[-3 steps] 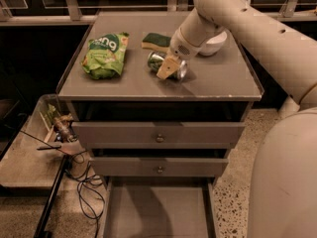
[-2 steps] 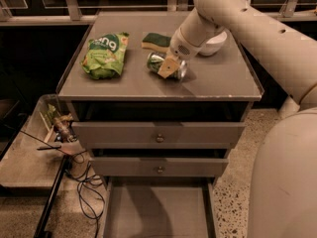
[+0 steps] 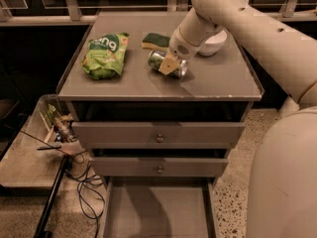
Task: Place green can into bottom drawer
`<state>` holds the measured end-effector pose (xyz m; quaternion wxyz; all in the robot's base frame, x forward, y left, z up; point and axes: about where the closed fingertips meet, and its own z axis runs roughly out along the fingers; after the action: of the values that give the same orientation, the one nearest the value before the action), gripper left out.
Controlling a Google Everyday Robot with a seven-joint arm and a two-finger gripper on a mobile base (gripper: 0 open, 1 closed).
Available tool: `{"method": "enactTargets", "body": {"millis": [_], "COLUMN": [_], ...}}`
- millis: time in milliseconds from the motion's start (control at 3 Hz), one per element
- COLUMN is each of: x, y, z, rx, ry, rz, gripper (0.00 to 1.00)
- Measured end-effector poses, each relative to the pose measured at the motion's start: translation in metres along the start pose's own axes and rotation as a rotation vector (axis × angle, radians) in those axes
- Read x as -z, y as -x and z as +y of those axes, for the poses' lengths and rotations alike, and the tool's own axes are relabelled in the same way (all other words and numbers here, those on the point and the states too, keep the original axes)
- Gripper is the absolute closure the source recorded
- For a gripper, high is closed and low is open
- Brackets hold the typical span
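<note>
Gripper over green can on cabinet top; bottom drawer open

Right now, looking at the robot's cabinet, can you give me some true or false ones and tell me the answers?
1. The green can lies on its side on the cabinet top. True.
2. The gripper hangs over the bottom drawer. False: it is up at the green can.
3. The bottom drawer is pulled open. True.
4. The snack bag lies inside the white bowl. False: it lies on the cabinet top, well apart from the bowl.
</note>
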<state>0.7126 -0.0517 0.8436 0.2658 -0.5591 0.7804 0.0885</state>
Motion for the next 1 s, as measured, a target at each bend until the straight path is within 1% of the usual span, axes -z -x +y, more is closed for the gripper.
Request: {"method": "enactTargets", "body": {"millis": [333,667,1000], "x": [0.0,0.034,0.078], "y": [0.0,-0.009,-0.023], "z": [0.0,0.004,0.018], "rx": [0.0,-0.003,-0.014], "ry": [0.0,-0.042,-0.085], "rz": [0.0,-0.043,-0.114], "gripper": [1.0,1.0,1.0]}}
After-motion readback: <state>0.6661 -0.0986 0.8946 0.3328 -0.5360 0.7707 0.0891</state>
